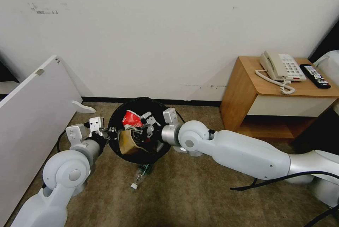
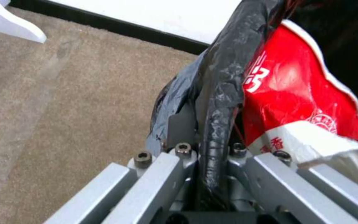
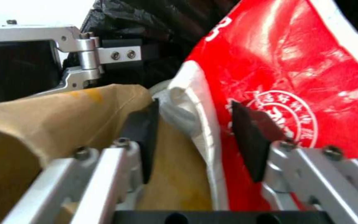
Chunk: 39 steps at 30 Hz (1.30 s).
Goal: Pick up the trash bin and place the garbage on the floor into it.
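One bottle (image 1: pixel 141 174) is left on the carpet (image 1: pixel 197 195) beside the trash bin (image 1: pixel 139 130). Left gripper (image 2: pixel 212 155) pinches the bin's bag rim; right gripper (image 3: pixel 195 140) gapes, empty, over the red wrapper (image 3: pixel 295 77). That thin bag could slip or tear.

You've got a wooden nightstand (image 1: pixel 247 89) on the right w/ a beige corded phone (image 1: pixel 281 66) and black remote (image 1: pixel 315 76) on top; white board (image 1: pixel 31 114), maybe a tabletop, leans at left.
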Motion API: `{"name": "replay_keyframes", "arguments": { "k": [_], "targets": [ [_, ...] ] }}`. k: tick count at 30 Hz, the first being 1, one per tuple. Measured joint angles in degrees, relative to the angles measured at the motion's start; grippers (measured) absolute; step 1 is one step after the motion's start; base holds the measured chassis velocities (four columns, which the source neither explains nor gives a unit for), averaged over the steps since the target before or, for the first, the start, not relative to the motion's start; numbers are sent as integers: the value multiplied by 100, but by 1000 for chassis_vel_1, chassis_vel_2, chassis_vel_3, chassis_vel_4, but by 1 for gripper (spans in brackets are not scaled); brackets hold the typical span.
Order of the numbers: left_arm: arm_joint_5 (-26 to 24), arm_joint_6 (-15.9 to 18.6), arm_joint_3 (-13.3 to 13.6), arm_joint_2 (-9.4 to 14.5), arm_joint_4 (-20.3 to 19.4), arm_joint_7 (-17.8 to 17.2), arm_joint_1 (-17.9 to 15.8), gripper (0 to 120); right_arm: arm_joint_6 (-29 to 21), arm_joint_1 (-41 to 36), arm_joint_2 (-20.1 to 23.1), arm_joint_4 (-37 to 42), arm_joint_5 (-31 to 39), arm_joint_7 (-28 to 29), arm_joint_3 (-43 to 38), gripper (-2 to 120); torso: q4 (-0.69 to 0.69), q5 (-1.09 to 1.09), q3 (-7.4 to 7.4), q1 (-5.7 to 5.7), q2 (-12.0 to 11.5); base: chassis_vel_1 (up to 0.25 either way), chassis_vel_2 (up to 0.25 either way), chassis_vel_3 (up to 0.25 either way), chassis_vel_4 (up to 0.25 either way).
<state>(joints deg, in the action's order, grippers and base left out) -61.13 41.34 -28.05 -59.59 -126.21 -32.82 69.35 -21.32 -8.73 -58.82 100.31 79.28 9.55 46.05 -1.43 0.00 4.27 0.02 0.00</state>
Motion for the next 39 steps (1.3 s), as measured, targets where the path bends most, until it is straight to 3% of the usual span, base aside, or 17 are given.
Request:
{"name": "replay_keyframes", "arguments": {
  "k": [5,10,11,14,39],
  "targets": [
    [-9,0,-6,20,-25,-21,24,1,-8,19,71,114,40,61,-27,74,0,0,0,0,0,0,0,0,0],
    [-14,3,-5,13,-26,-36,28,1,-9,26,102,172,58,84,-48,87,0,0,0,0,0,0,0,0,0],
    [-22,5,-3,10,-26,-37,30,1,-9,26,112,197,66,101,-61,95,0,0,0,0,0,0,0,0,0],
    [-25,8,-3,10,-26,-44,24,1,-9,26,128,241,87,119,-98,99,0,0,0,0,0,0,0,0,0],
    [-20,17,15,-11,129,-55,-24,1,7,6,109,287,95,148,-194,100,0,0,0,0,1,0,0,0,0]
  ]
}}
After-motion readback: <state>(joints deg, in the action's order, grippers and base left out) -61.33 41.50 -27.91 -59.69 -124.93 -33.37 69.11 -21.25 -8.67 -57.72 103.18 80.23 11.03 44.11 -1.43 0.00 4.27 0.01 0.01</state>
